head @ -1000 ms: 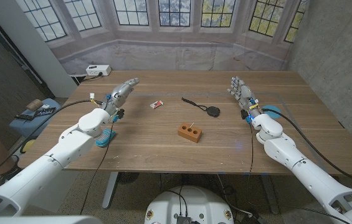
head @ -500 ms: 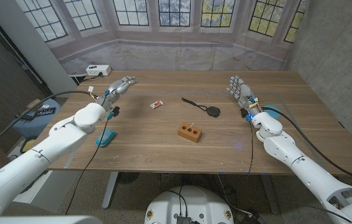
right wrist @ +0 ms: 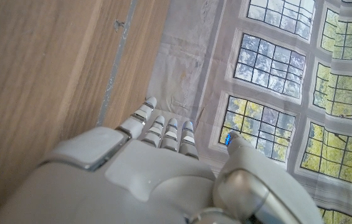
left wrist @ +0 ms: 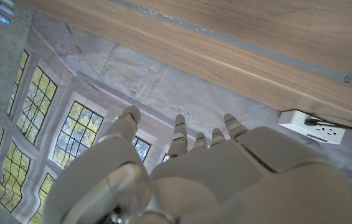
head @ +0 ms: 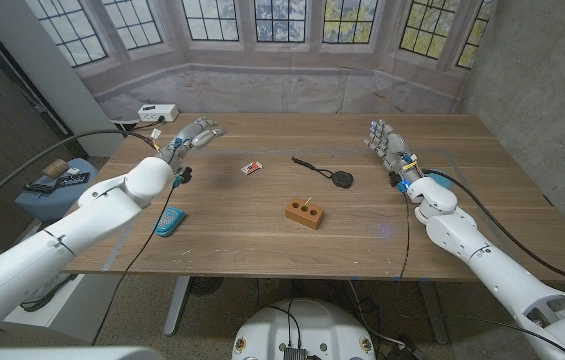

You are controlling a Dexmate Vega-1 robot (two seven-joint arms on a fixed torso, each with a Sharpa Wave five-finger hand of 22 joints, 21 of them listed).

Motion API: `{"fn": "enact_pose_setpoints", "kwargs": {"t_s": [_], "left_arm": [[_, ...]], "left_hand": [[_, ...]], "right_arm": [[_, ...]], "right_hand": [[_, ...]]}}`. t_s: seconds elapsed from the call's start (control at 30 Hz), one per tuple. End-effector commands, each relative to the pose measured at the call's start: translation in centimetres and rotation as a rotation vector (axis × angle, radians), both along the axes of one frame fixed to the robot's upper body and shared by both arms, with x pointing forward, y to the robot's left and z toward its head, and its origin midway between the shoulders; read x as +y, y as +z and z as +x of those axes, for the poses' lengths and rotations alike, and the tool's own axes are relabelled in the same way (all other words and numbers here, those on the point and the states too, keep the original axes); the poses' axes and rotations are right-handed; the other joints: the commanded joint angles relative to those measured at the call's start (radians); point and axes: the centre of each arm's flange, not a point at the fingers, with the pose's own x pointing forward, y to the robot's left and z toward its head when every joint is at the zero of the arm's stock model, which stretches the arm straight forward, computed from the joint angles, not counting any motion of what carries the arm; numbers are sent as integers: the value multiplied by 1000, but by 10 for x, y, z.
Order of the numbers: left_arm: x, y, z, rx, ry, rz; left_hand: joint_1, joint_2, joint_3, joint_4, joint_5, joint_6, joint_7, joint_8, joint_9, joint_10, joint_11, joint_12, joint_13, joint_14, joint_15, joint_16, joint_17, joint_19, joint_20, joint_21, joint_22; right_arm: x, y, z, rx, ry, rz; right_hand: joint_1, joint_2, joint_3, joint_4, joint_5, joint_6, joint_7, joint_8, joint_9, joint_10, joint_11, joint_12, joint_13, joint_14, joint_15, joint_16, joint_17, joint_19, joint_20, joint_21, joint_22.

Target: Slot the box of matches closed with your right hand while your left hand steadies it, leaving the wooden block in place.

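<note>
The small red and white box of matches (head: 252, 168) lies on the table, left of centre toward the back. The wooden block (head: 305, 213), with a match standing in it, sits near the table's middle. My left hand (head: 191, 137) hovers over the back left of the table, fingers apart and extended, holding nothing; it is well left of the matchbox. My right hand (head: 386, 144) is raised over the back right of the table, fingers apart, empty. In the left wrist view my left hand (left wrist: 213, 174) points past the table edge toward the windows; the right wrist view shows my right hand (right wrist: 157, 168) likewise.
A black round object with a cord (head: 339, 179) lies behind the block. A blue object (head: 170, 221) sits near the front left edge, another blue thing (head: 438, 179) by my right wrist. A white power strip (head: 157, 113) stands on the table's back left corner.
My left arm has lifted and swung toward the back left, its hand now farther back. The blue object on the left is uncovered. My right hand has barely moved.
</note>
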Motion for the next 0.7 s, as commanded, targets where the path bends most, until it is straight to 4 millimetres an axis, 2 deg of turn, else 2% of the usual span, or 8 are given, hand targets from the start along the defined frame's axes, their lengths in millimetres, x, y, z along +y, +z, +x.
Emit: {"fn": "enact_pose_setpoints", "kwargs": {"t_s": [0.03, 0.17, 0.47, 0.7], "left_arm": [[-13, 16, -16, -5, 103, 92], [-17, 19, -17, 11, 141, 128], [-25, 34, -19, 8, 215, 215], [-24, 45, -17, 60, 242, 255]], "left_hand": [[-94, -118, 4, -12, 8, 9, 4, 4, 1, 1, 8, 3, 1, -4, 6, 7, 5, 6, 4, 2, 5], [-82, -124, 3, -18, 10, 13, 6, 0, 2, -19, 12, -4, 1, -33, 14, -2, 5, -10, 4, -6, 5], [-69, -139, -7, -17, 14, 22, 18, -11, 2, -84, 39, -17, 2, -113, 27, -11, 5, -62, 4, -19, 5], [-54, -149, -9, -22, 18, 11, 49, -18, 3, -111, 56, -18, 1, -136, 41, -8, 5, -79, 7, -20, 5]], "right_arm": [[-16, 7, -1, -5, 7, -12], [-20, 7, -3, -1, 3, -12], [-25, 4, -5, 7, 2, -9], [-23, 0, -6, 15, 6, -2]], "right_hand": [[13, 2, 4, -4, 0, 7, -3, 7, 5, 5, 5, 4, 1, 6, -23, 5, 2, 10, -35, 7, 3], [14, 2, 4, -5, -1, 8, -2, 6, 5, 6, 5, 4, 1, 7, -24, 5, 2, 10, -35, 7, 3], [16, 1, 6, -9, -2, 9, 2, 6, 6, 6, 5, 4, 1, 7, -23, 4, 1, 11, -36, 7, 3], [16, 0, 7, -11, -3, 13, 4, 6, 6, 6, 5, 3, 1, 6, -21, 4, 1, 11, -36, 6, 3]]}}
